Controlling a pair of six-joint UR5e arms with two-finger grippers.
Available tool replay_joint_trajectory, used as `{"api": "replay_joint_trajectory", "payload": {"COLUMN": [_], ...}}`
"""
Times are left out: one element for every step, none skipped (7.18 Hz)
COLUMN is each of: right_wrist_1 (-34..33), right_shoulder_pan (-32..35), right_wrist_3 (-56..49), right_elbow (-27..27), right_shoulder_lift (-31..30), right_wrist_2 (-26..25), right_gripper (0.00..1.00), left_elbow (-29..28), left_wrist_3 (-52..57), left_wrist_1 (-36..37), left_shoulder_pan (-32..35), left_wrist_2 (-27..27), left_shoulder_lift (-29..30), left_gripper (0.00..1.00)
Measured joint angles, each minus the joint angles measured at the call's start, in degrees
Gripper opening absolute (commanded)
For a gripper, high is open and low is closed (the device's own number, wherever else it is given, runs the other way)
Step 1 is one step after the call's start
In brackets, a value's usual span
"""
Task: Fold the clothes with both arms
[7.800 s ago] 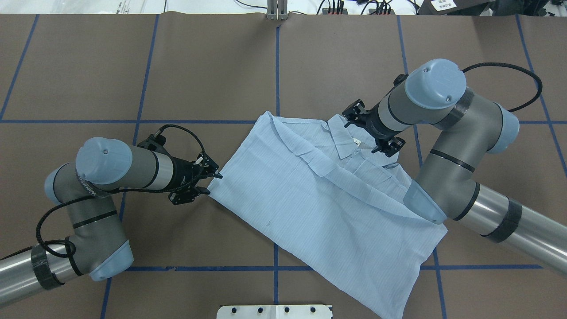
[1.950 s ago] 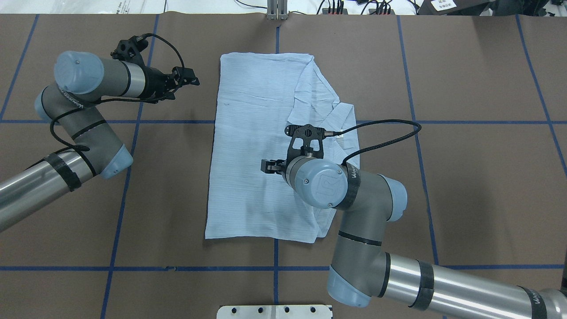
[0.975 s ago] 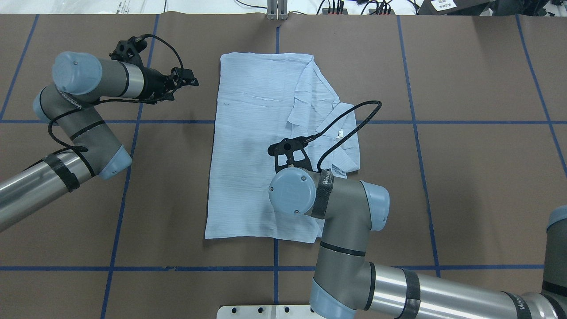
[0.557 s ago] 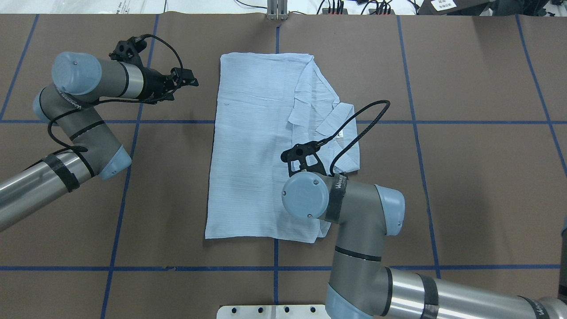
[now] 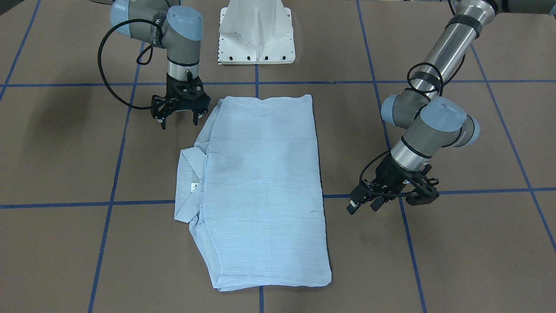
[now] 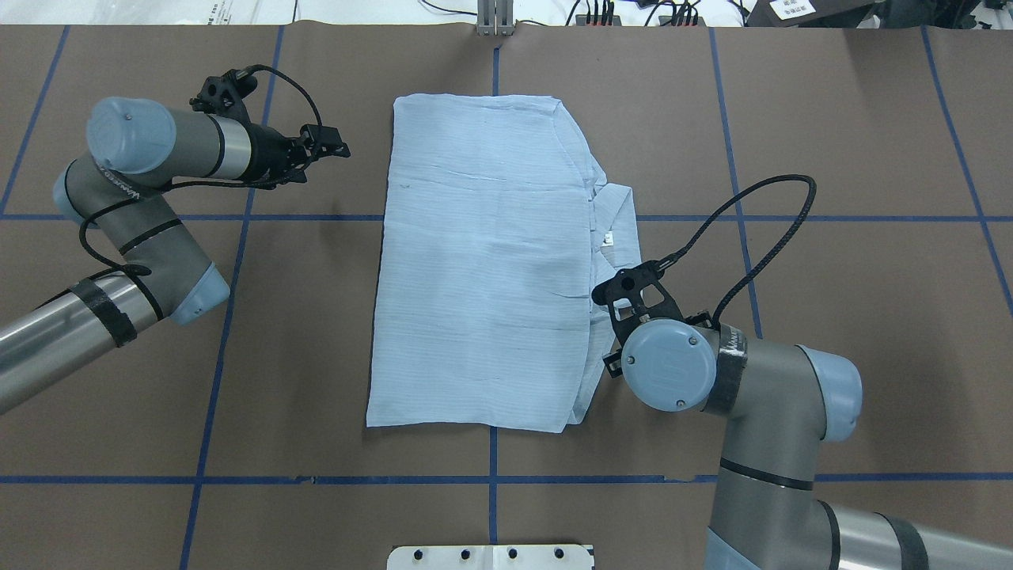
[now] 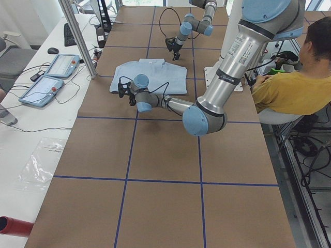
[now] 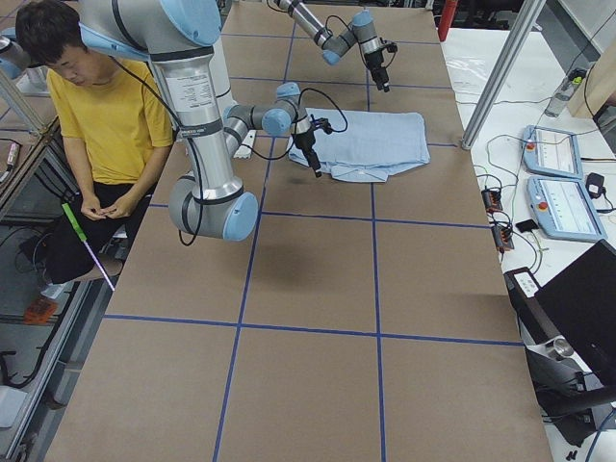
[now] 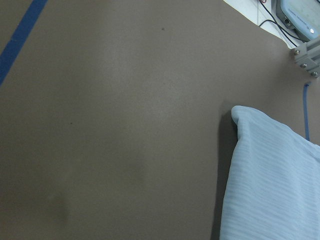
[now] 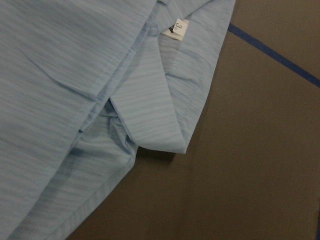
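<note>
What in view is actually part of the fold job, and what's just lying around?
Job:
light blue striped button-up shirt
silver-grey left arm, jaws open
silver-grey right arm, jaws open

Lying about:
two blue-grey touchscreen pendants
clear plastic bag
red cylinder

Light blue striped shirt (image 6: 483, 261) folded flat, rectangular; collar (image 6: 621, 226) sticks out near right arm (image 6: 760, 380); left arm (image 6: 158, 150) apart.

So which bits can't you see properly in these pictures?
- Sleeves and buttons of the shirt: overhead view, folded under the top layer.
- Fingers of the right gripper: overhead view, covered by its own wrist.
- Neck label writing: overhead view, too small to read.
- Most of the shirt: left wrist view, cut off by the frame edge.
</note>
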State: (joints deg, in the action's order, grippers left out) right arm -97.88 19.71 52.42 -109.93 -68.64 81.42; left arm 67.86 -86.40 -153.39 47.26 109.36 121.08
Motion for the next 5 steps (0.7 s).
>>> {"api": "replay_joint_trajectory", "payload": {"right_wrist_1": [-0.04, 0.00, 0.24, 0.52, 0.76], "right_shoulder_pan": [-0.01, -0.13, -0.39, -1.19, -2.80], "right_wrist_3": [0.57, 3.69, 9.64, 18.49, 29.67], "right_elbow": [-1.35, -2.25, -2.80, -3.17, -3.37], "right_shoulder_lift": [-0.61, -0.59, -0.25, 0.73, 1.98], "right_wrist_2": [-0.02, -0.02, 0.17, 0.55, 0.74], "right_gripper": [0.97, 0.97, 0.95, 0.91, 0.88], "left_elbow": [0.42, 0.83, 1.30, 1.68, 1.84], "left_wrist_3": [-0.01, -0.05, -0.10, -0.14, -0.16], "left_wrist_1": [0.11, 0.19, 0.22, 0.21, 0.20], "left_shoulder_pan": [0.00, 0.02, 0.02, 0.01, -0.03], "left_wrist_2": [0.04, 0.06, 0.02, -0.08, -0.17], "left_shoulder_lift": [-0.09, -0.12, -0.17, -0.20, -0.22], "left_gripper": [1.00, 1.00, 1.00, 1.00, 1.00]}}
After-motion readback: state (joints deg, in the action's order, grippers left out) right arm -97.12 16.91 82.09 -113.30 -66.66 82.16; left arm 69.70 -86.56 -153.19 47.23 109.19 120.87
